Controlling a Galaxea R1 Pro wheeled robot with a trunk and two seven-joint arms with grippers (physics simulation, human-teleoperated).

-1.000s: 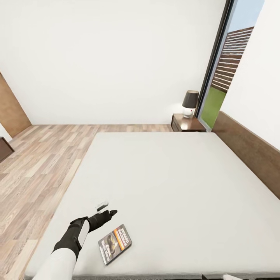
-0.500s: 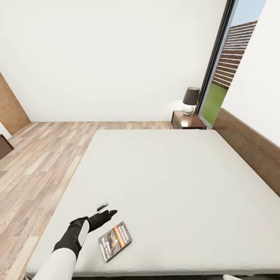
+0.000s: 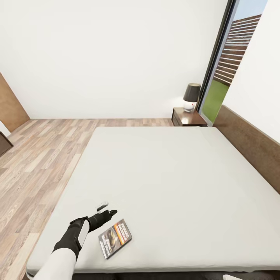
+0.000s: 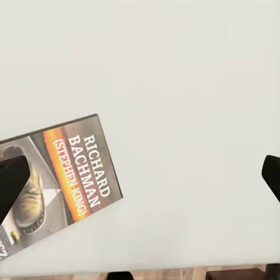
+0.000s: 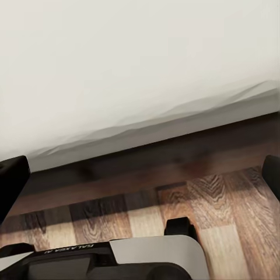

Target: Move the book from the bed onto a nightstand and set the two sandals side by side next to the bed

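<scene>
The book (image 3: 115,238) lies flat near the foot-end left corner of the bed's bare grey mattress (image 3: 175,182), its dark cover with the orange band facing up. My left gripper (image 3: 107,208) hovers open just beyond the book's far left edge, fingers spread, nothing held. In the left wrist view the book (image 4: 55,184) lies under one fingertip (image 4: 11,186), and the gripper (image 4: 140,181) is wide open over the mattress. My right gripper (image 5: 140,181) is open, low beside the bed's side, over the wood floor (image 5: 221,204). A dark nightstand (image 3: 188,117) stands at the far corner by the headboard (image 3: 249,144). The sandals are out of view.
A dark-shaded lamp (image 3: 191,96) sits on the nightstand, next to the tall window (image 3: 227,66). Wood-plank floor (image 3: 35,155) runs along the bed's left side. A brown panel (image 3: 11,107) leans at the far left wall. The robot's base (image 5: 146,256) is below the right gripper.
The whole head view has shifted, so the camera moved; more of the bed's near long side shows. The left gripper and book show slightly closer together.
</scene>
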